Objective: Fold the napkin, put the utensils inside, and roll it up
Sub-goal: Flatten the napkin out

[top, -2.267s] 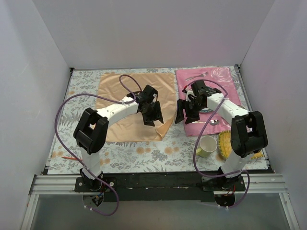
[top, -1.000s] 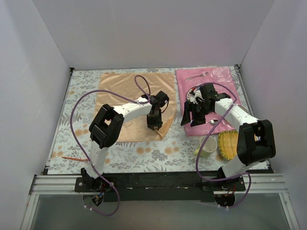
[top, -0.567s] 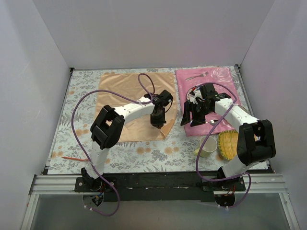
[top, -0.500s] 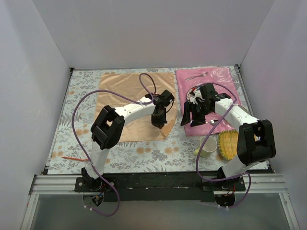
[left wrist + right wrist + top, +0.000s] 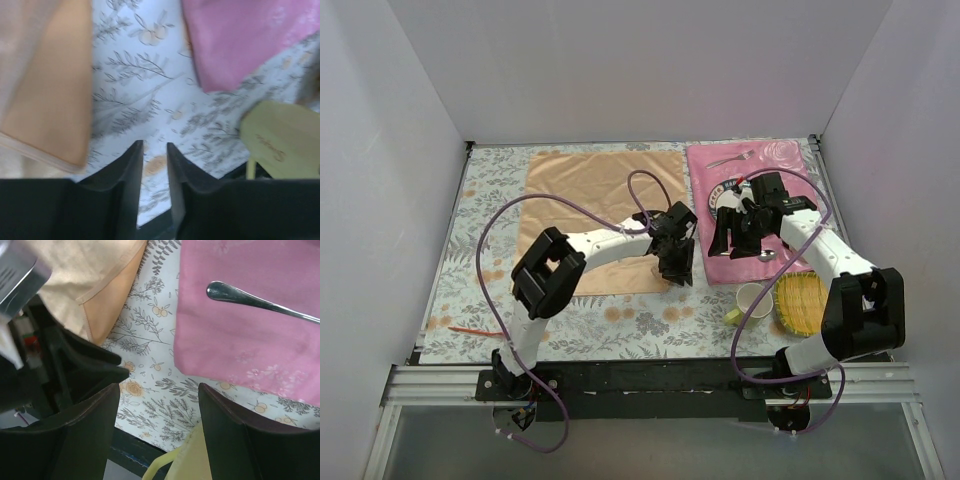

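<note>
1. The napkin [image 5: 595, 200] lies flat on the tabletop [image 5: 620, 322], left of the spoon [image 5: 250, 297] and fork [image 5: 730, 158].
2. It looks thin, soft and likely slippery, so pinch its near right corner.
3. The left gripper [image 5: 155, 146], beside that corner, is nearly closed and empty.
4. The right gripper [image 5: 159, 388] gapes wide, empty.

Two pieces of writing are found: one on the rim of the plate, and a short cursive word, printed in a darker tone on the side of the yellow-green cup [image 5: 280, 145] in the left wrist view. It is too blurred to be read. Nothing else legible is shown.
</note>
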{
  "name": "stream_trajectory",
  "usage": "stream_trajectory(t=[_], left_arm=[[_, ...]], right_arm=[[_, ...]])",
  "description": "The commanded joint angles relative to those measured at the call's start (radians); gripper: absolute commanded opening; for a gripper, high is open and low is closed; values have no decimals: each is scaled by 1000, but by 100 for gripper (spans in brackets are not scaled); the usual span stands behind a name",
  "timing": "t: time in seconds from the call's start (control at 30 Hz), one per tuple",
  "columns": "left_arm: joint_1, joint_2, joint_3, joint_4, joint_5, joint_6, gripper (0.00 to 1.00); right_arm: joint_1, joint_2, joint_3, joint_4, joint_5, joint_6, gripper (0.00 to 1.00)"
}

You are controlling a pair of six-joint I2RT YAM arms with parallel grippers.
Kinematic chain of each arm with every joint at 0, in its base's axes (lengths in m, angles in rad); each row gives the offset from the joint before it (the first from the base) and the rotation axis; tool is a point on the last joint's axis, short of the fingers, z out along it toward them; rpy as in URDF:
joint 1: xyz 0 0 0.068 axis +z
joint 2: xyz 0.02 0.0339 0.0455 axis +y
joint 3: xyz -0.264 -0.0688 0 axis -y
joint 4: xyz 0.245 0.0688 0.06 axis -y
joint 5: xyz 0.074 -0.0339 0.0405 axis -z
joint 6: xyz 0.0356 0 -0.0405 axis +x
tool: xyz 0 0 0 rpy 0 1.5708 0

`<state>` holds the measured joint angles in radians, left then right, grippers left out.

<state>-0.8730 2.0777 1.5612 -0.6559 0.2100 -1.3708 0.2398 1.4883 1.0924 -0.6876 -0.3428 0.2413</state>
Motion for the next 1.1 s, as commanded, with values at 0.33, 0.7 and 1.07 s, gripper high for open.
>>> stream_trajectory(t=[0.33,0.7,1.07], left_arm=[[127,-302,-174,3,-11,-111,37],[174,-248,-285,93,149,-229,49],[174,-194,-302,168,181,-249,48]], right_arm=[[-13,-17,12,-16,-28,-8,72],[-13,-29,-3,-15,-35,-13,72],[-13,-37,1,-16,-35,-14,72]])
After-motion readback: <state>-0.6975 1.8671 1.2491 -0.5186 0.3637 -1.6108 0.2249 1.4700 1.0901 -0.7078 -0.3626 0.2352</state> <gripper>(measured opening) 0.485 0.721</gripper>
